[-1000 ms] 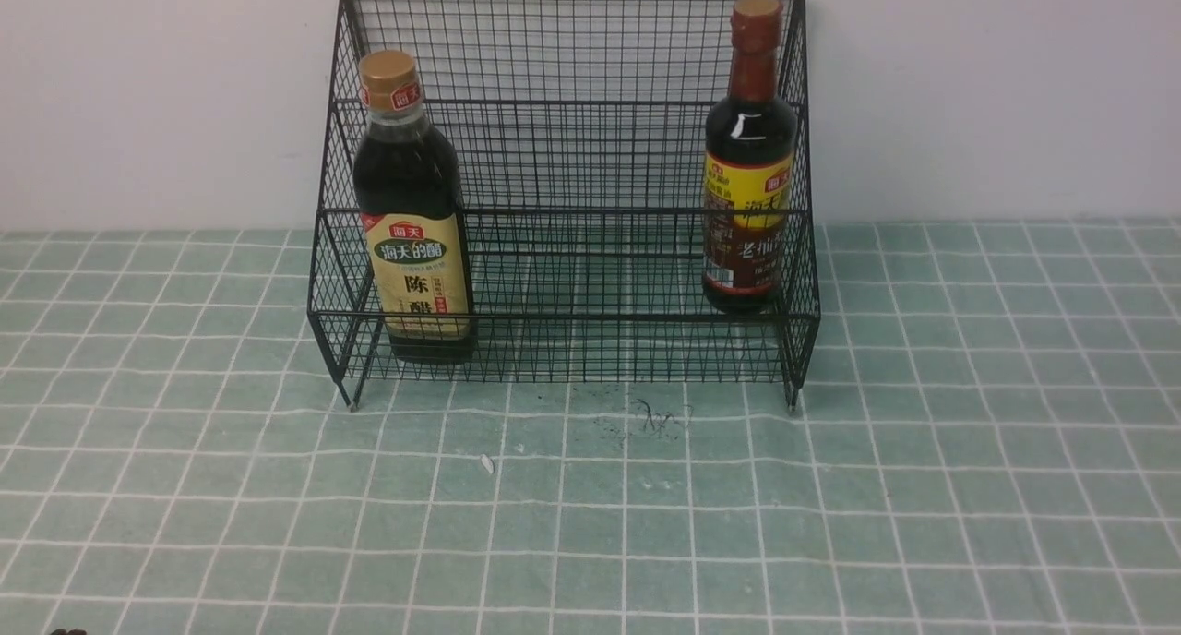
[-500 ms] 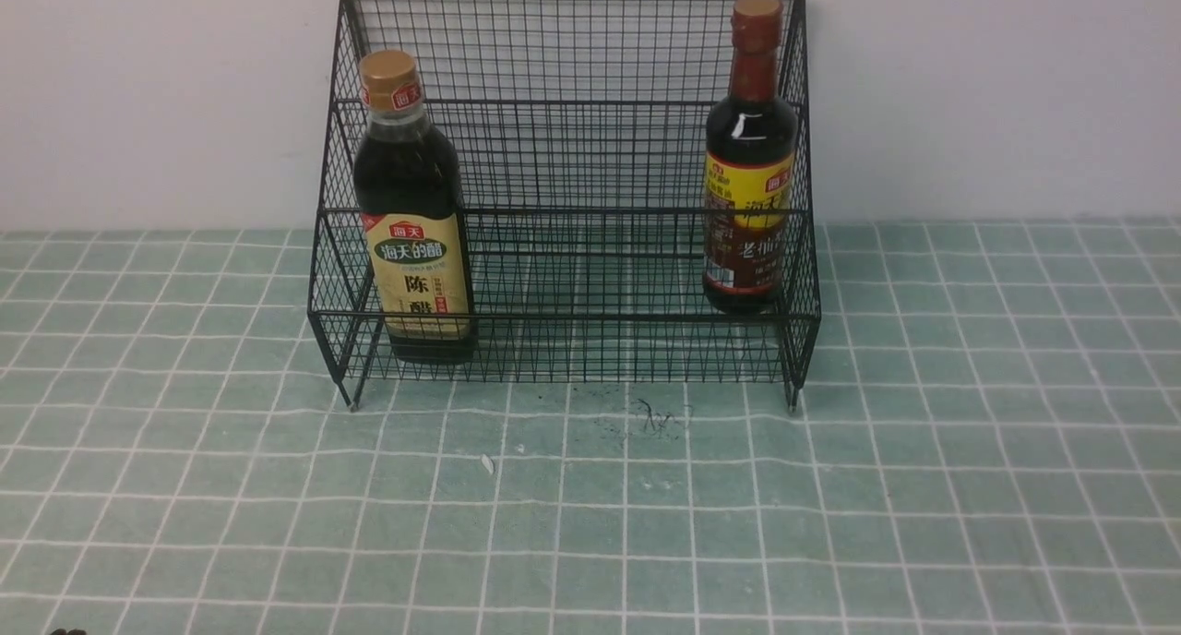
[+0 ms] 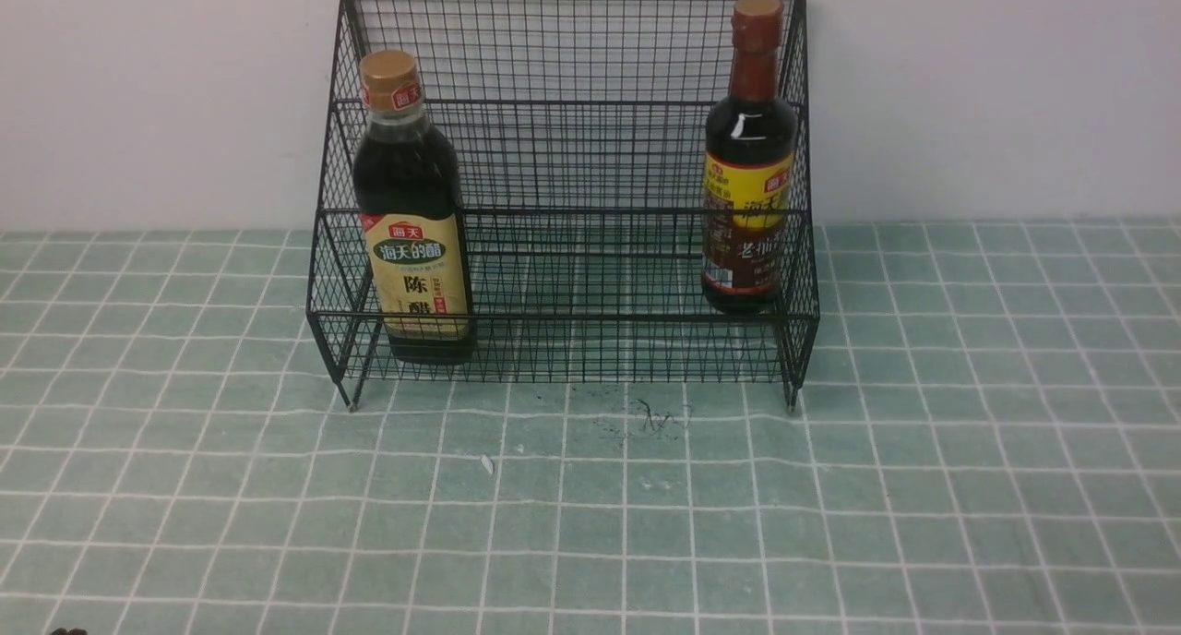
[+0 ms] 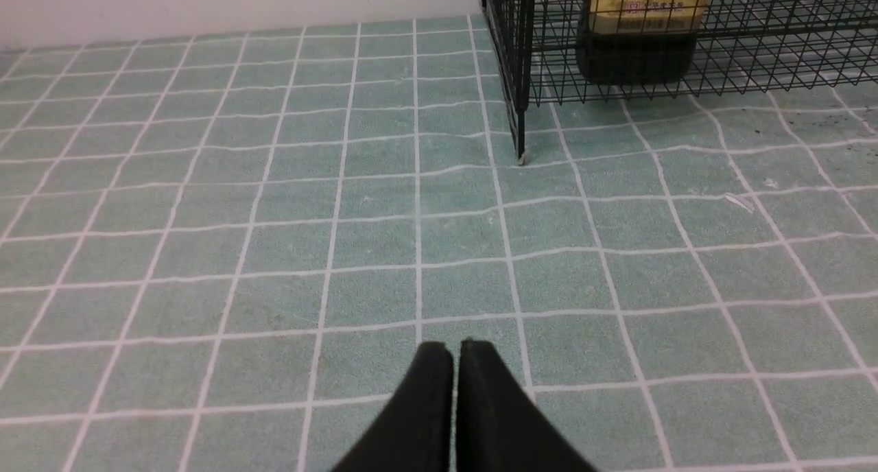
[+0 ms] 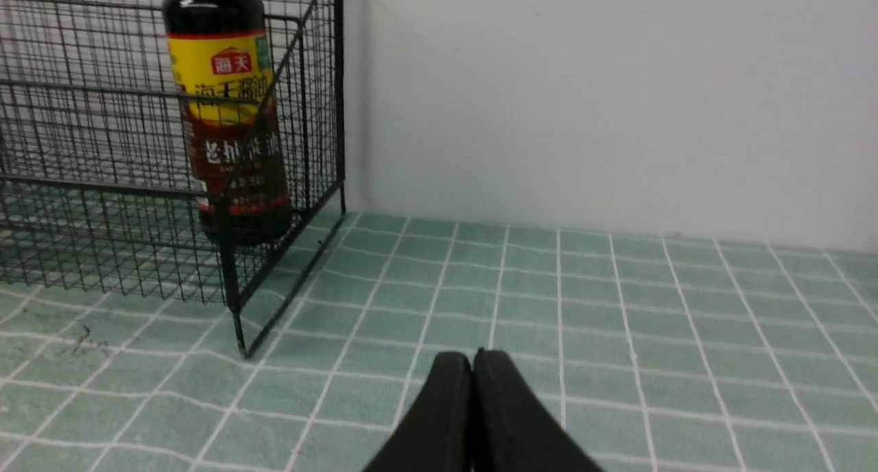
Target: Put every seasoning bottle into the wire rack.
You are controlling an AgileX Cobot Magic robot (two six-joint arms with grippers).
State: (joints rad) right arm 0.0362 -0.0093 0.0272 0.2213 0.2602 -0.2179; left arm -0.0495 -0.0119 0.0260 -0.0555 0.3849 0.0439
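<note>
Inside the wire rack [image 3: 572, 155] both bottles stay put; left gripper [image 4: 456, 352] and right gripper [image 5: 472, 362] remain closed, empty.

wire rack [image 3: 572, 155]: black metal mesh | bottles [image 3: 411, 210]: glossy, paper-like labels | tablecloth [image 3: 830, 506]: matt cloth

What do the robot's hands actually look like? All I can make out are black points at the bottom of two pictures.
Only the fingertips show. The left gripper has two matte black fingers that taper from a broad base to rounded tips, with a thin seam between them. The right gripper looks the same: plain black, wedge-shaped, no markings. No cables or arm links are visible in any view.
</note>
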